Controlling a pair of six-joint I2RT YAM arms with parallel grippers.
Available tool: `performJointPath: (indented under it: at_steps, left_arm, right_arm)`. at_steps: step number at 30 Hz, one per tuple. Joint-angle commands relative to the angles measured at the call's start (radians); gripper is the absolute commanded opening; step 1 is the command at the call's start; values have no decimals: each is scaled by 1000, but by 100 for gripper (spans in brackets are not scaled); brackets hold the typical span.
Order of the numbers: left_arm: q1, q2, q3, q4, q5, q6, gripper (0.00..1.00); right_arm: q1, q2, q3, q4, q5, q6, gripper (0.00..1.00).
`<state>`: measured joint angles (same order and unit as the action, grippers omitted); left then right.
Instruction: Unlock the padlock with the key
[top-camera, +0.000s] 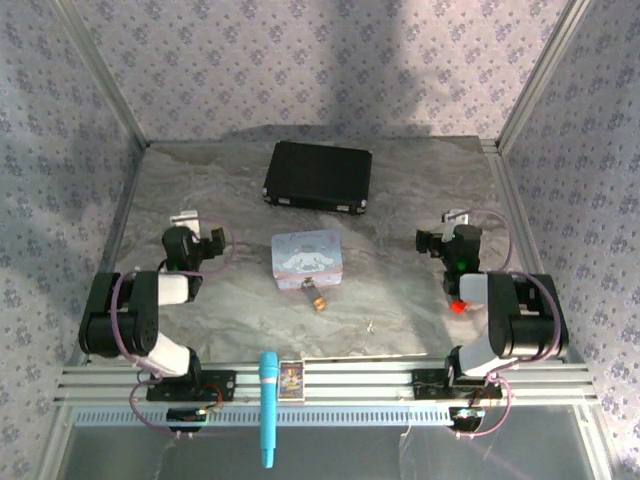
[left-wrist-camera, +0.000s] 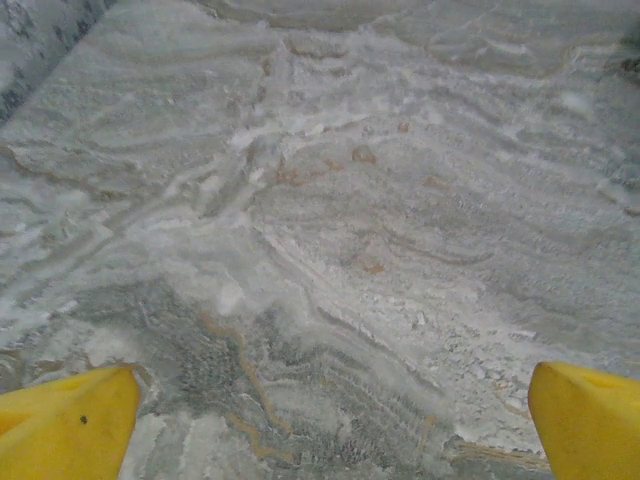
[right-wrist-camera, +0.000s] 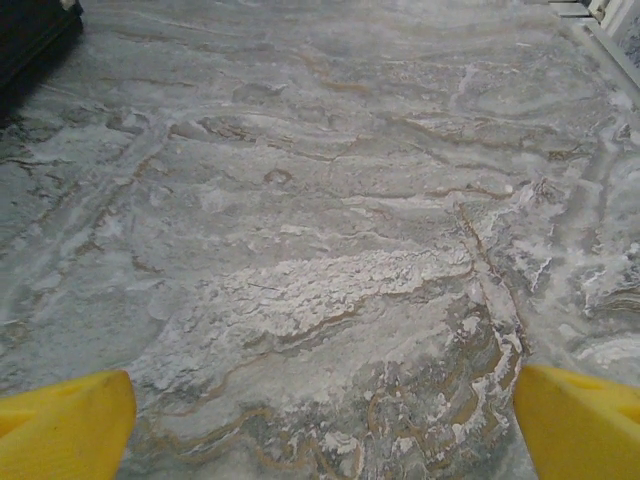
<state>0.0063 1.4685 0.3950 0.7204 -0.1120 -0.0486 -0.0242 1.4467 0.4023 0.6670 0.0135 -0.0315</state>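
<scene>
The small brass padlock (top-camera: 318, 300) lies on the marble tabletop just in front of the pastel cartoon tin (top-camera: 307, 258). A tiny silvery key (top-camera: 371, 325) rests to the padlock's right, nearer the front rail. My left gripper (top-camera: 186, 217) hovers at the left of the table, well away from both. In the left wrist view the left gripper (left-wrist-camera: 335, 420) is open, yellow fingertips (left-wrist-camera: 70, 425) wide apart over bare marble. My right gripper (top-camera: 455, 216) hangs at the right side. It is open too (right-wrist-camera: 325, 425), with nothing between its yellow fingertips (right-wrist-camera: 580, 420).
A black case (top-camera: 318, 176) lies at the back centre; its corner (right-wrist-camera: 30, 30) is at the right wrist view's top left. A small red piece (top-camera: 458, 307) sits by the right arm. A blue stick (top-camera: 268, 405) and a small card (top-camera: 291, 378) lie on the front rail.
</scene>
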Motion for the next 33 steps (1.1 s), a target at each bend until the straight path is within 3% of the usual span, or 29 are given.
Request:
performJointPath:
  at_steps: [1,5,9,11,13,15,17,22,29,33]
  left_arm:
    - [0,-158,10,-70,5,2,100]
    - [0,-349,38,-259,15,-103,100]
    - [3,-510,100,-525,-12,-452,100]
    - [4,-568,90,-584,35,-592,100]
    - [4,-616,81,-627,144,-695,100]
    - [-26,-638,84,-681,210,-773,100]
    - [-102,-651,97,-732,239,-798,100]
    - [-428,-625,197,-936,100,-814,100]
    - [-695,-531,287,-989,76,-847,100]
    - [-815,-489,301,-972,64,-883,100]
  right_arm:
    - [13,-134,69,-180,-5,-10,99]
    - [15,-274,131,-393,-46,89,99]
    - [11,-377,201,-628,-88,274,99]
    - [-1,-374,253,-766,-140,357,99]
    - [-11,-365,293,-844,-324,340,99]
    - [27,-382,302,-890,-344,349,99]
    - [88,-402,310,-946,-323,348,99]
    - [299,-422,302,-1079,-168,423,99]
    - [625,-429,235,-1177,63,607,93]
    - [749,-423,153,-1150,75,746,80]
